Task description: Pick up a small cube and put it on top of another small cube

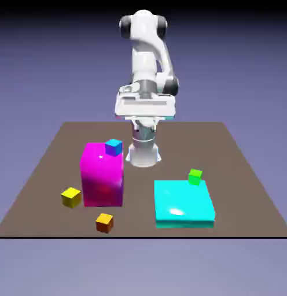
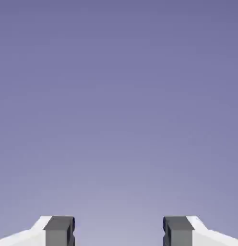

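Orange cube (image 1: 105, 223) frontmost, yellow cube (image 1: 71, 198) near magenta block (image 1: 103, 176), hand (image 2: 119, 231) spread wide.

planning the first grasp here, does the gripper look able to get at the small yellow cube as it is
Probably yes: the gripper is open and empty, and nothing lies on the small yellow cube. The magenta block standing taller beside it could crowd the hand.

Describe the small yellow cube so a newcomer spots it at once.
Find the tall magenta block on the exterior view's left side of the table. Just beyond its lower left in that view sits a small cube. It's the only yellow one; the nearby small cube of like size is orange.
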Controlling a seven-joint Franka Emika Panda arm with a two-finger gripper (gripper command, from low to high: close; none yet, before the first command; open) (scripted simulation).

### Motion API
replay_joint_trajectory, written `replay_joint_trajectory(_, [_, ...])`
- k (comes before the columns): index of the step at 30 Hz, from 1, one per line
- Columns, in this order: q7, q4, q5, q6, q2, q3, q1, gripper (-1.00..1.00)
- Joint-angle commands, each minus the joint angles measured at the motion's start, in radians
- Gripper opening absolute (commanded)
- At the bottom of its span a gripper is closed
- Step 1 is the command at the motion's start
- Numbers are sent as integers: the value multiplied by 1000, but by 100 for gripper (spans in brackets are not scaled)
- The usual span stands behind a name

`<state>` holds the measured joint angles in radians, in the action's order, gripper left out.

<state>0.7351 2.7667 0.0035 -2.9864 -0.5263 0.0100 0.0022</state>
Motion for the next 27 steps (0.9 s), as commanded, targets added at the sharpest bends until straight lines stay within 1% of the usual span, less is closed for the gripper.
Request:
replay_joint_trajectory(1, [-5, -36, 3, 42, 36, 8, -8, 0])
replay_joint_trajectory(27, [-132, -970, 79, 1132, 979, 224, -220, 0])
